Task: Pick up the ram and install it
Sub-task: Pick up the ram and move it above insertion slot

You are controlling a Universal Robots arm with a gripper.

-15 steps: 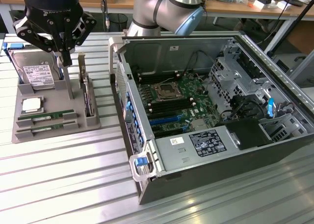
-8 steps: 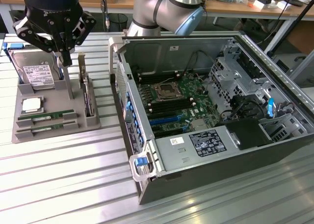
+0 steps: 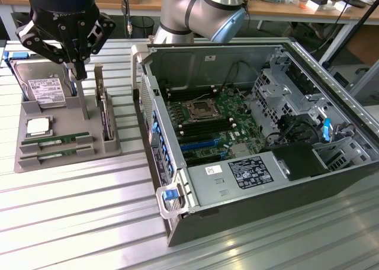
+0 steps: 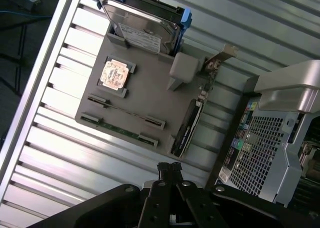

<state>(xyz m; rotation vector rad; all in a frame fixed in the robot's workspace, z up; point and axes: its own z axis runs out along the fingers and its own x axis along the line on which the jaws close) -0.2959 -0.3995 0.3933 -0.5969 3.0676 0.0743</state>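
Observation:
Two ram sticks lie in slots at the front of a grey parts holder [image 3: 23, 163]: one ram stick [image 3: 56, 139] [image 4: 125, 111] and a second ram stick [image 3: 56, 152] [image 4: 120, 130] beside it, both thin and green. My black gripper [image 3: 78, 74] [image 4: 169, 167] hangs above the holder's back half, between the hard drive and the expansion card. Its fingers are pressed together, shut on nothing. It is well above the ram and touches nothing.
The holder also carries a silver hard drive [image 3: 41, 89] [image 4: 142, 25], a processor chip [image 3: 38, 127] [image 4: 116, 73] and an upright dark expansion card [image 3: 105, 113] [image 4: 187, 125]. At the exterior view's right an open computer case [image 3: 331, 181] [image 4: 270, 138] shows its motherboard [image 3: 207, 116]. The table is ribbed metal.

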